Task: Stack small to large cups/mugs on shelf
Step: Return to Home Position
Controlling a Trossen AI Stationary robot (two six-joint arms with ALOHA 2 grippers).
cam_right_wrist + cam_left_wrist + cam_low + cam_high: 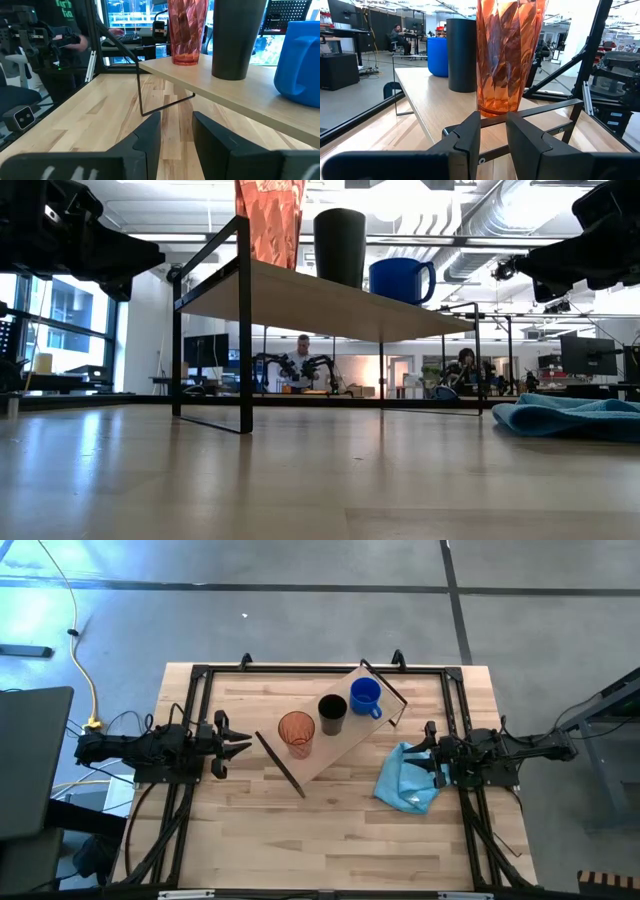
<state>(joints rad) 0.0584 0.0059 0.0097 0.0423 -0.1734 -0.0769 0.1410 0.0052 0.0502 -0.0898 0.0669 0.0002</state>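
The shelf (335, 735), a light board on thin black brackets, stands slanted across the table's middle. On it, in a row, stand the orange-red tumbler (296, 732), the black cup (332, 714) and the blue mug (365, 696), each upright on its base. My left gripper (238, 747) waits open at the table's left side, level with the tumbler (509, 55) just ahead of its fingertips (492, 131). My right gripper (425, 747) waits open at the right side, above the cloth, facing the shelf's end (210, 95).
A light blue cloth (408, 780) lies crumpled on the table's right part, below my right gripper. Black rails (320, 668) frame the tabletop. Bare wood lies toward the near edge (330, 840). People sit at desks in the room beyond (303, 355).
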